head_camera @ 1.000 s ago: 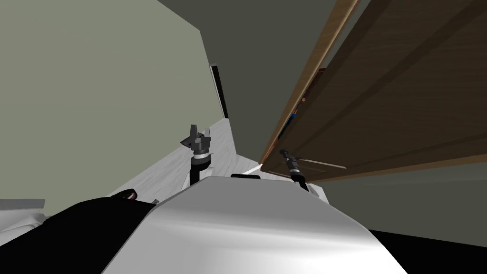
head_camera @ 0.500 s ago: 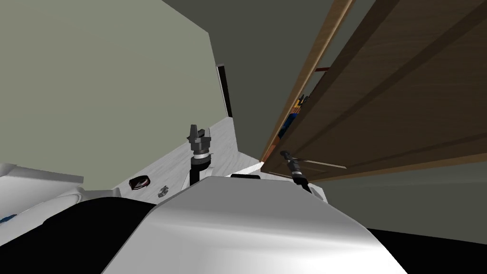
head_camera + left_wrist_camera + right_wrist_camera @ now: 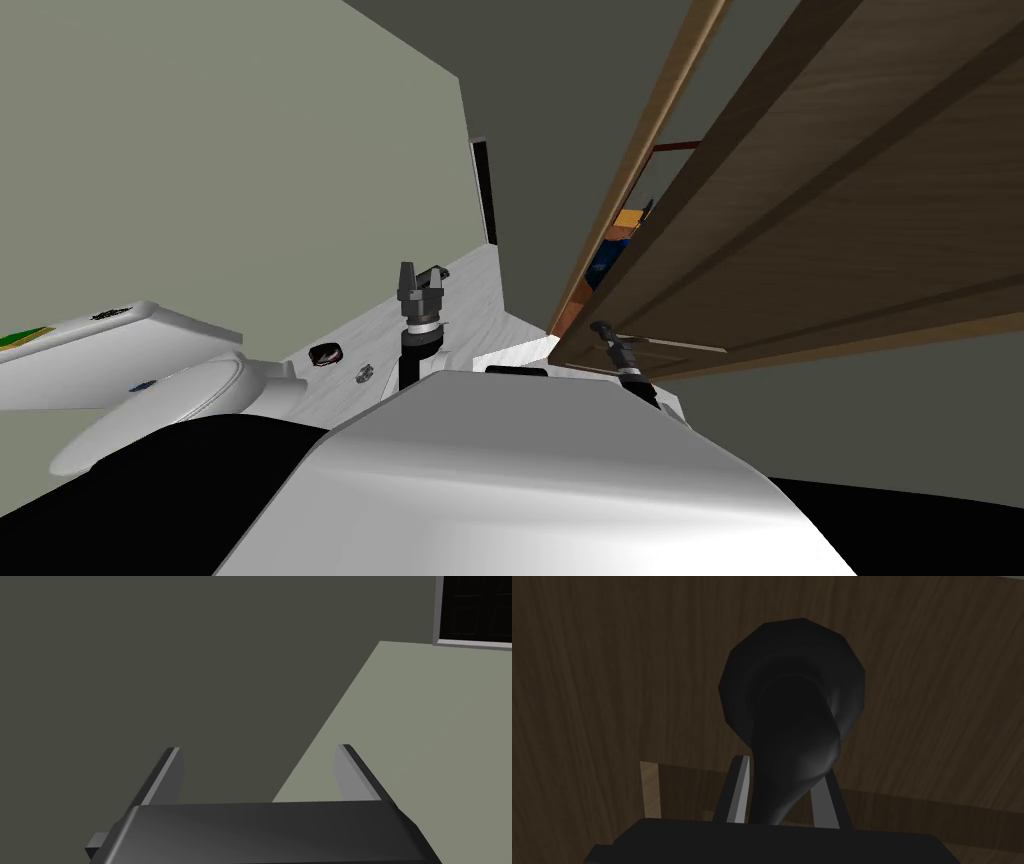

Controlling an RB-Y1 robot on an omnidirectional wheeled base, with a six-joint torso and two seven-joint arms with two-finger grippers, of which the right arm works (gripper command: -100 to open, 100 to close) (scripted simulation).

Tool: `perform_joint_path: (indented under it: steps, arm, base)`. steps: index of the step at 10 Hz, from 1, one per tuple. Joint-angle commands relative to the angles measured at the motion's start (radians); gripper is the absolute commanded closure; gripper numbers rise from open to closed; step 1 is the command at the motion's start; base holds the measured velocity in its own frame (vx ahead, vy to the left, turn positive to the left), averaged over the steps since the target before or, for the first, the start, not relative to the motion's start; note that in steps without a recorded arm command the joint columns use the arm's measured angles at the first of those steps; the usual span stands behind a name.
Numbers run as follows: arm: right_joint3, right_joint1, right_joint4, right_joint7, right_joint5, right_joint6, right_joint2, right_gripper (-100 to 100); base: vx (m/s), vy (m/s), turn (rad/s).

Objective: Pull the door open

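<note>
The dark brown wooden door (image 3: 850, 200) (its grain shows plainly up close) stands ajar, with a gap between its edge and the lighter door frame (image 3: 640, 170). Its black lever handle (image 3: 792, 721), on a round base, is clamped between the fingers of the right gripper (image 3: 782, 768).

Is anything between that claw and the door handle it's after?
No. The right claw is already clamped on the black handle of the brown door, its fingers pressing both sides. The left claw hangs open, apart from the door.
</note>
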Motion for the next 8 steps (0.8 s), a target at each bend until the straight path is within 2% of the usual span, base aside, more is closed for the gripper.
perform_joint_path:
  steps: [1, 2, 3, 4, 8]
  arm:
    - [0.003, 0.012, 0.006, -0.011, 0.001, -0.028, -0.014, 100]
    - [0.004, 0.01, -0.001, -0.006, 0.002, -0.013, -0.005, 100]
    - [0.01, 0.023, 0.007, -0.015, 0.003, -0.037, -0.013, 100]
    - [0.011, 0.026, 0.008, -0.017, 0.003, -0.042, -0.015, 100]
    - [0.018, 0.052, 0.024, -0.035, 0.002, -0.095, -0.038, 100]
  base:
    - [-0.198, -0.055, 0.117]
    - [-0.084, -0.021, 0.027]
    - [-0.198, -0.036, 0.207]
    - [-0.225, -0.07, 0.176]
    - [-0.215, -0.07, 0.181]
